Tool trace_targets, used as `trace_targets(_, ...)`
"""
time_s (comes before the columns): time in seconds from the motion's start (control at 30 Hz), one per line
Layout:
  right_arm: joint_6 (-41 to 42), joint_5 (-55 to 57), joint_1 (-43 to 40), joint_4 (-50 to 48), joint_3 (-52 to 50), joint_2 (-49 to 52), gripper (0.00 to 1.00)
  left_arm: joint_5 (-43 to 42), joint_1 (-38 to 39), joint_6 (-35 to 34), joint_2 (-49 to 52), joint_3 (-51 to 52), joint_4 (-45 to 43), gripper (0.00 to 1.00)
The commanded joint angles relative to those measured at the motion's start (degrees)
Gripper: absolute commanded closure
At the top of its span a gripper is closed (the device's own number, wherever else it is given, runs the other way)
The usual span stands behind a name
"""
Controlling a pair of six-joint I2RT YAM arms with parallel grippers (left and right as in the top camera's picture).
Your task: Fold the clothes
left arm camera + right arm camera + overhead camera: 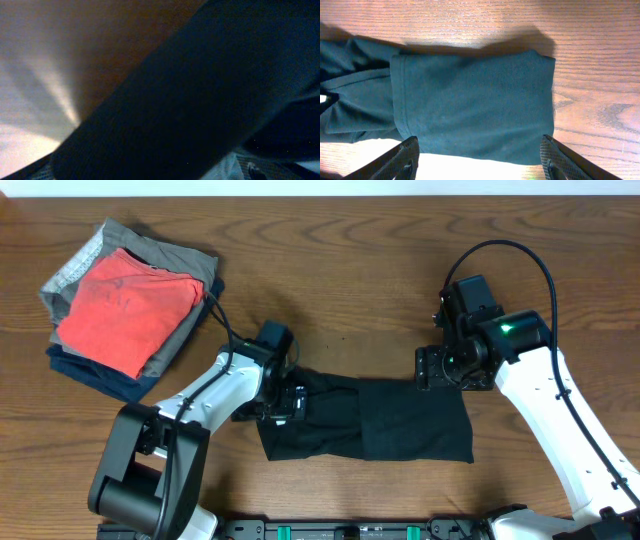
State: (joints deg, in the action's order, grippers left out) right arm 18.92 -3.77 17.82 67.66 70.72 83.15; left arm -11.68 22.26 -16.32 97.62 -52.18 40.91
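Overhead, the black shirt (pixel 400 425) lies as a soft, limp folded band near mid-table, with the left gripper (pixel 285 398) at its left end and the right gripper (pixel 437 368) at its far edge; the left wrist view shows close dark cloth and part of the table, jaws wide apart; the right wrist view shows spread, empty fingers (pixel 402 160) straddling the doubled part, probably best pinched at an edge.

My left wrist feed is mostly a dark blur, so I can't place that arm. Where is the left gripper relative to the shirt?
Observer: Overhead shows the left gripper over the left end of the black shirt.
Operator: And the right arm?
Observer: The right gripper is at the shirt's folded right end, jaws spread wide on either side, nothing clamped.
Operator: Anything else nearby?
Observer: A stack of folded garments, red on top, lies at the far left, apart from the shirt.
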Motion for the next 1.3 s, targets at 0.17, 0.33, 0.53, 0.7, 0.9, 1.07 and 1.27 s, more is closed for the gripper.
trace_targets(0.17,0.8,0.8,-0.4,0.5,-0.1,0.0,0.25,-6.8,-0.3,1.3,1.0,2.6,-2.7,0.17)
trace_targets(0.33,1.1,0.7,-0.4,0.5,-0.1,0.0,0.25,-6.7,-0.3,1.3,1.0,2.6,-2.7,0.92)
trace_targets(0.53,1.2,3.2,-0.9,0.7,-0.1,0.0,0.25,0.7,-2.6,1.3,-0.5,1.5,0.7,0.94)
trace_targets(0.7,1.2,6.7,-2.9,0.9,-0.1,0.0,0.24,3.8,-8.8,4.2,-4.9,-3.5,8.7,0.94)
trace_targets(0.9,1.2,7.7,-8.0,1.5,-0.1,0.0,0.22,3.9,-18.1,6.7,-10.7,-11.7,16.4,0.94)
trace_targets(1.07,-2.5,8.9,-12.3,2.3,-0.4,0.0,0.2,3.5,-20.3,6.6,-11.8,-20.6,24.5,0.94)
trace_targets(1.27,-3.6,8.9,-13.3,2.2,-2.0,0.2,0.2,2.5,-10.6,4.2,-11.8,-25.1,28.1,0.94)
